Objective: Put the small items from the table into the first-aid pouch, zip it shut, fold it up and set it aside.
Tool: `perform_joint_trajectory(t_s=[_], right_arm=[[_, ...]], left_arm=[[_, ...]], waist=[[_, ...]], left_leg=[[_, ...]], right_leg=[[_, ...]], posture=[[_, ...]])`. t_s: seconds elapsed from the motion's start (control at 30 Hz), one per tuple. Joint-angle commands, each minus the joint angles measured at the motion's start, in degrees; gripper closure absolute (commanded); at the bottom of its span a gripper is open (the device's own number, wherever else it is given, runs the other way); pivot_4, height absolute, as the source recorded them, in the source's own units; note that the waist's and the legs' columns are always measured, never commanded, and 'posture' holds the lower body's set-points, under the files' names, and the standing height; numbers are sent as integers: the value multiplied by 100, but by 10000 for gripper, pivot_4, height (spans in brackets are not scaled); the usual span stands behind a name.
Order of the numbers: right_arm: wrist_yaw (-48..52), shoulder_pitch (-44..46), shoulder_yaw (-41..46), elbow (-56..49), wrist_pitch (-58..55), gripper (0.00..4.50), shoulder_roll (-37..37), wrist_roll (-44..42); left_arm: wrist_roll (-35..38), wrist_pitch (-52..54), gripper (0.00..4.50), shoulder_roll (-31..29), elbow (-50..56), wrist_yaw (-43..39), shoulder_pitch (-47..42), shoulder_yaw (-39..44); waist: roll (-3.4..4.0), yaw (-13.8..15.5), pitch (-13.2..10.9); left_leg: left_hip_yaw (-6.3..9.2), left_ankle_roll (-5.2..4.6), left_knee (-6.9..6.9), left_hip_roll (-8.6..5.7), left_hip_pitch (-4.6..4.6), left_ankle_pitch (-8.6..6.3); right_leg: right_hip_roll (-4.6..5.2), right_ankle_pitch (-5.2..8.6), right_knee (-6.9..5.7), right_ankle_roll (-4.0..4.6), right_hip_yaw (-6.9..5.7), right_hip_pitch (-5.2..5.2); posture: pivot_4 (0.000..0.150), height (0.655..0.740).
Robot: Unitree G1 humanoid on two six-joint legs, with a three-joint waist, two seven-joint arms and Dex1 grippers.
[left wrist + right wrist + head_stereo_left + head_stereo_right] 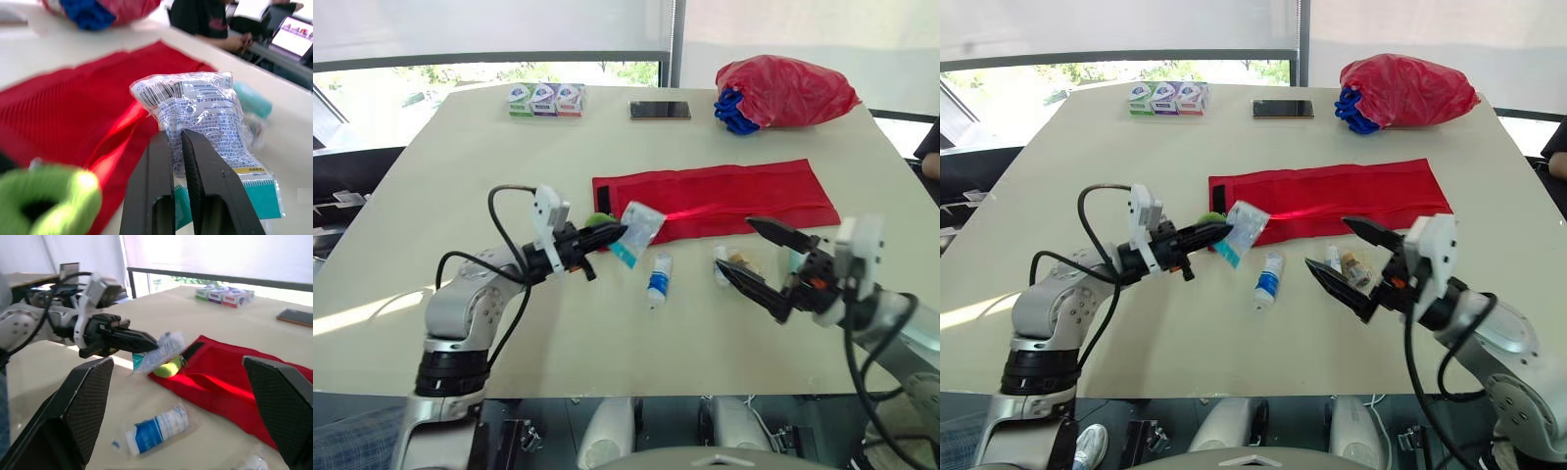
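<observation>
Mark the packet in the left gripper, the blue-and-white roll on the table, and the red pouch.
packet (205, 112): left wrist view, printed middle of the wrapper.
blue-and-white roll (658, 279): left eye view, on its blue label.
red pouch (724, 191): left eye view, middle of the fabric.

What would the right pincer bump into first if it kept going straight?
Probably the packet held by the left pincer; it would likely pass above the blue-and-white tube. Depth is hard to judge.
</observation>
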State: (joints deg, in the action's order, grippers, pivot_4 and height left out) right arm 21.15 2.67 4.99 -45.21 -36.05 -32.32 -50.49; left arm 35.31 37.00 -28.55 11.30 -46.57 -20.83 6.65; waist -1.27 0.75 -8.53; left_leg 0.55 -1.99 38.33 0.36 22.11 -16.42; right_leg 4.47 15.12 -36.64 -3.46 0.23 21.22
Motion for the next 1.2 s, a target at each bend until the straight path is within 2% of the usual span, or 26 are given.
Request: perform_joint_trajectory(t_s=[0.03,0.2,0.37,0.57,0.6,0.67,0.73,0.8,0.9,0.93,0.97,1.13,1.2], right_arm=[[-1152,612,-160,225,-732,0,452,-830],[-2559,1286,-251,716,-1321,0,1125,-2030],[-3137,1650,-321,999,-1396,0,1470,-2345],[-3524,1925,-454,1245,-1335,0,1845,-2463],[-3531,1962,-465,1271,-1332,4011,1879,-2461],[-3558,2044,-475,1333,-1291,8332,1955,-2408],[-3577,2119,-471,1397,-1245,18814,2011,-2307],[-3568,2158,-461,1437,-1225,26701,2027,-2241],[-3539,2179,-433,1478,-1233,40941,2011,-2187],[-3527,2179,-423,1491,-1238,43850,1996,-2173],[-3508,2176,-415,1502,-1241,44951,1985,-2156],[-3440,2142,-391,1524,-1303,44998,1902,-2131],[-3408,2074,-320,1497,-1317,45000,1823,-2163]], left_arm=[[197,121,44572,372,526,583,-320,-31],[218,248,44572,849,781,1076,-533,-274],[224,277,44572,1180,775,1419,-618,-300],[266,353,44572,1269,935,1497,-516,-394],[264,348,45000,1273,948,1506,-494,-400],[251,321,45000,1273,945,1521,-459,-426],[264,316,45000,1280,940,1549,-427,-436],[275,310,45000,1285,987,1575,-362,-444],[291,296,45000,1269,1011,1600,-300,-432],[291,287,45000,1259,1002,1597,-288,-426],[278,271,45000,1236,999,1585,-268,-429],[343,346,45000,1103,999,1477,-231,-430],[349,381,36338,995,937,1434,-250,-394]], waist=[[0,-10,0],[1,-21,0],[1,-18,0],[2,-62,-1],[2,-66,-1],[2,-86,-1],[2,-120,-1],[2,-136,-1],[3,-147,-1],[2,-147,-1],[2,-146,-1],[2,-147,-1],[2,-147,-1]], left_leg=[[-1,4,-1,-1,2,2],[-2,24,-3,-3,3,14],[-3,2,-1,-5,4,2],[-4,1,-2,-5,4,2],[-4,1,-2,-4,4,2],[-4,1,-2,-4,4,2],[-4,0,-2,-3,3,1],[-3,0,-2,-3,3,1],[-6,0,-3,-1,4,1],[-10,0,-4,-2,6,1],[-10,0,-4,-1,8,1],[-14,0,-4,0,11,1],[-13,0,-4,1,13,1]], right_leg=[[0,0,0,0,3,0],[-6,0,-3,1,8,3],[-11,0,-5,1,10,3],[-22,0,-7,1,15,6],[-24,0,-7,1,16,7],[-24,0,-7,1,16,7],[-26,0,-7,1,17,7],[-27,0,-7,1,17,8],[-27,0,-7,1,20,11],[-28,0,-10,1,25,17],[-30,0,-10,1,26,19],[-30,0,-11,1,30,27],[-30,0,-11,1,30,28]], posture=[[1500,7400],[1500,7400],[1500,7400],[1500,7400],[1500,7400],[1500,7400],[1500,7400],[1500,7400],[1500,7400],[1500,7400],[1500,7400],[1500,7400],[1500,7400]])
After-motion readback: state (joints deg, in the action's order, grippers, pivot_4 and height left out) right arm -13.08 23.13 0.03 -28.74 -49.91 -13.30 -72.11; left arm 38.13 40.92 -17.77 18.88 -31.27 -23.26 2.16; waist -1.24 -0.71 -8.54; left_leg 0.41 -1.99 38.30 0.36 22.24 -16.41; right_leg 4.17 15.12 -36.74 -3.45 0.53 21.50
